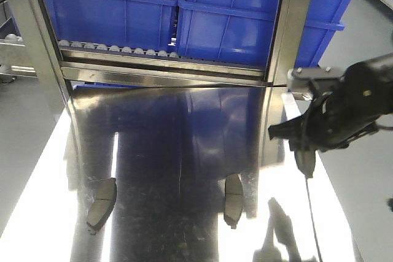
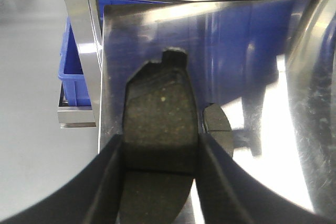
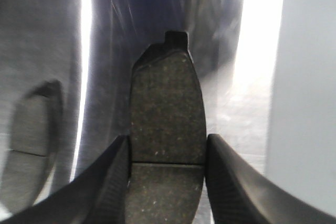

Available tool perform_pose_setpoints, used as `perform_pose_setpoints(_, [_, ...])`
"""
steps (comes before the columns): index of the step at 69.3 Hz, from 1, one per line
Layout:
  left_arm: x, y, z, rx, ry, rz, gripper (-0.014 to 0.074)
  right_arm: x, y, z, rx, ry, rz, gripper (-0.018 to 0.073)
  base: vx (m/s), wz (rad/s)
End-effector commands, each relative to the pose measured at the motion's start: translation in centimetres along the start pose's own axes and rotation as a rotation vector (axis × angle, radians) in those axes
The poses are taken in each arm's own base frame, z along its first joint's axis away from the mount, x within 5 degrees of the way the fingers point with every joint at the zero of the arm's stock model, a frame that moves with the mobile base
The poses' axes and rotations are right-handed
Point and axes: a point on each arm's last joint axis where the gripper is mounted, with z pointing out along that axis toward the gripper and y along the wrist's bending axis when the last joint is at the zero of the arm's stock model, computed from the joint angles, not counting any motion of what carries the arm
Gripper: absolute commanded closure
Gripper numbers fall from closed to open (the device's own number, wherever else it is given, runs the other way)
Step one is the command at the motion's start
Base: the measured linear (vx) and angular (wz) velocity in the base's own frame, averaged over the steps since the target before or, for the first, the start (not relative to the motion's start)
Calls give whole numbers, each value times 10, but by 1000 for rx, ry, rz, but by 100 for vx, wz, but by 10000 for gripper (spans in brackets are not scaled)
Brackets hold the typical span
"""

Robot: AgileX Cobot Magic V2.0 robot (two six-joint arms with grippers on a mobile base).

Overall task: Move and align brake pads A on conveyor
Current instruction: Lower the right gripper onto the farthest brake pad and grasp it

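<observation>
Left pad [image 1: 100,202] and right pad [image 1: 233,199] well apart on tabletop [image 1: 172,151], bins [image 1: 233,23] on rack [image 1: 153,65] behind

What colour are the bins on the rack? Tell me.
Blue bins, clearest in the exterior front-facing view.

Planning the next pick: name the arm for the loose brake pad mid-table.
Right, probably. The right gripper hangs nearest that loose pad, also seen in its wrist view; but it must first unload its held pad.

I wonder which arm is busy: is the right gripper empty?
No, a dark grey crescent-shaped brake pad sits pinched between the right gripper's two black fingers.
</observation>
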Motion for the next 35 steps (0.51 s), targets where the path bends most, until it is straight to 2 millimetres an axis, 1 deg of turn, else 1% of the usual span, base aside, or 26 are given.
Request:
perform_pose_setpoints(1, [-17, 0, -5, -1, -120, -16, 603, -7, -5, -52, -12, -192, -29, 571, 0, 0])
perform_pose_setpoints(10, [-17, 0, -5, -1, -120, -16, 603, 1, -9, -95, -26, -308, -38, 571, 0, 0])
perform_pose_setpoints(14, [-17, 0, -5, -1, -120, -16, 603, 9, -11, -111, -32, -356, -42, 571, 0, 0])
perform_pose_setpoints(16, [-17, 0, -5, -1, -120, -16, 603, 15, -12, -115, -34, -378, -48, 571, 0, 0])
perform_pose_setpoints(17, [-17, 0, -5, -1, -120, -16, 603, 19, -13, -120, -37, -400, -50, 571, 0, 0])
perform_pose_setpoints(21, [-17, 0, -5, -1, -120, -16, 603, 33, -15, -123, -46, -432, -45, 571, 0, 0])
perform_pose_setpoints(22, [-17, 0, -5, -1, -120, -16, 603, 39, -16, -127, -52, -451, -42, 571, 0, 0])
perform_pose_setpoints(26, [-17, 0, -5, -1, -120, -16, 603, 57, -18, -132, -70, -505, -37, 571, 0, 0])
perform_pose_setpoints(27, [-17, 0, -5, -1, -120, -16, 603, 63, -19, -130, -74, -507, -35, 571, 0, 0])
perform_pose_setpoints(31, [-17, 0, -5, -1, -120, -16, 603, 80, -22, -138, -94, -566, -26, 571, 0, 0])
perform_pose_setpoints(33, [-17, 0, -5, -1, -120, -16, 603, 91, -23, -139, -97, -584, -26, 571, 0, 0])
perform_pose_setpoints(35, [-17, 0, -5, -1, -120, -16, 603, 102, -25, -145, -104, -621, -24, 571, 0, 0])
